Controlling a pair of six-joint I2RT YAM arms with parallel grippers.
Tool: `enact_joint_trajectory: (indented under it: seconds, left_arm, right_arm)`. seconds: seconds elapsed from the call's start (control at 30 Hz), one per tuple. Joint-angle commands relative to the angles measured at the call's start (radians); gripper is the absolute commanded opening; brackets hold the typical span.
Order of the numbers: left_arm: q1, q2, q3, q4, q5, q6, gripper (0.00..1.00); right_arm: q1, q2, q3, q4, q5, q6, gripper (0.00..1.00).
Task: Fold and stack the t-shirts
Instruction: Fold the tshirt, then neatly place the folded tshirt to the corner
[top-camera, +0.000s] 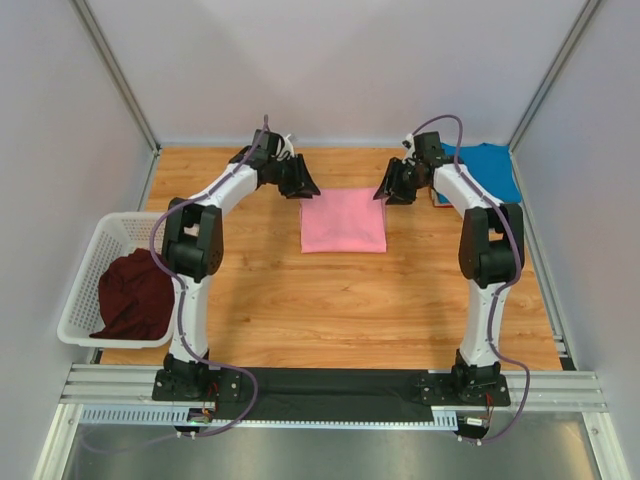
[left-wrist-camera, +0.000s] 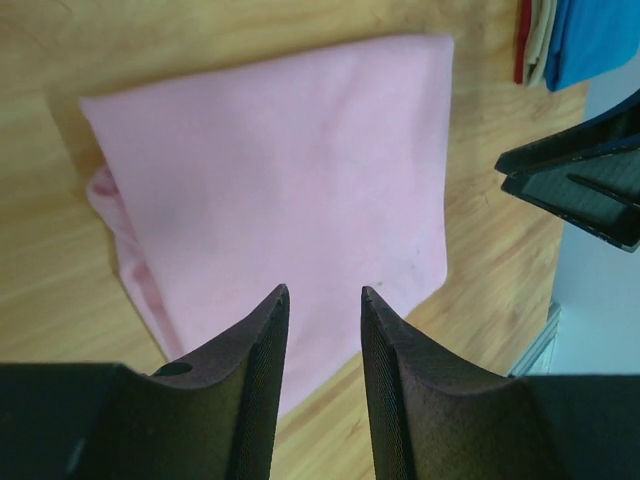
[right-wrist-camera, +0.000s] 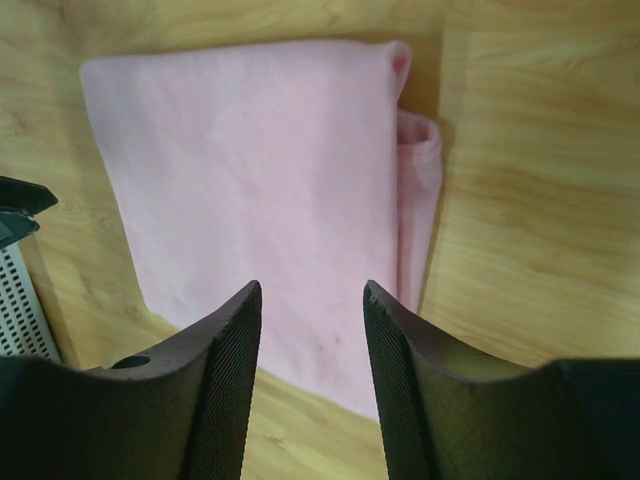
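Note:
The pink t-shirt (top-camera: 344, 221) lies folded into a neat rectangle at the middle back of the table; it also shows in the left wrist view (left-wrist-camera: 280, 190) and the right wrist view (right-wrist-camera: 260, 170). My left gripper (top-camera: 303, 187) hovers at its far left corner, open and empty, jaws apart in its wrist view (left-wrist-camera: 324, 292). My right gripper (top-camera: 386, 192) hovers at its far right corner, open and empty (right-wrist-camera: 312, 288). The blue t-shirt (top-camera: 487, 170) lies folded at the back right corner. The maroon t-shirt (top-camera: 134, 294) is bunched in the basket.
A white lattice basket (top-camera: 83, 285) stands at the table's left edge. Under the blue shirt, red and beige fabric edges (left-wrist-camera: 533, 40) show in the left wrist view. Grey walls close in the back and sides. A metal rail (top-camera: 330, 385) runs along the near edge.

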Motion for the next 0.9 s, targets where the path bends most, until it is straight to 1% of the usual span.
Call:
enact_joint_trajectory:
  seconds: [0.0, 0.23, 0.33, 0.43, 0.47, 0.57, 0.63, 0.67, 0.73, 0.77, 0.87]
  left_arm:
    - [0.025, 0.082, 0.079, -0.001, 0.023, 0.014, 0.42]
    - [0.061, 0.196, 0.148, 0.057, 0.059, -0.021, 0.42]
    - [0.067, 0.236, 0.185, 0.057, 0.062, -0.023, 0.42]
    - [0.073, 0.263, 0.217, 0.048, 0.065, -0.024, 0.42]
    - [0.074, 0.266, 0.22, 0.048, 0.062, -0.027, 0.42]
    - [0.078, 0.273, 0.223, 0.053, 0.056, -0.026, 0.42]
    - [0.081, 0.276, 0.226, 0.05, 0.056, -0.027, 0.42]
    - [0.082, 0.276, 0.226, 0.044, 0.051, -0.027, 0.42]
    - [0.088, 0.28, 0.235, 0.03, 0.048, -0.03, 0.42]
    - [0.091, 0.283, 0.238, 0.022, 0.045, -0.032, 0.42]
    - [0.104, 0.289, 0.257, 0.001, 0.022, -0.052, 0.42]
  right_arm:
    - [-0.013, 0.089, 0.077, -0.008, 0.079, -0.025, 0.47]
    - [-0.022, 0.201, 0.135, 0.039, 0.041, -0.04, 0.48]
    - [-0.021, 0.233, 0.155, 0.036, 0.079, -0.039, 0.47]
    - [-0.022, 0.235, 0.132, 0.072, 0.096, -0.033, 0.44]
    - [-0.021, 0.239, 0.129, 0.078, 0.1, -0.025, 0.41]
    - [-0.022, 0.261, 0.133, 0.085, 0.103, -0.019, 0.36]
    - [-0.022, 0.268, 0.135, 0.092, 0.099, -0.011, 0.3]
    - [-0.022, 0.273, 0.138, 0.092, 0.097, -0.008, 0.25]
    - [-0.022, 0.271, 0.137, 0.096, 0.103, -0.007, 0.2]
    - [-0.022, 0.271, 0.137, 0.096, 0.111, -0.004, 0.15]
    - [-0.025, 0.277, 0.138, 0.099, 0.105, 0.004, 0.1]
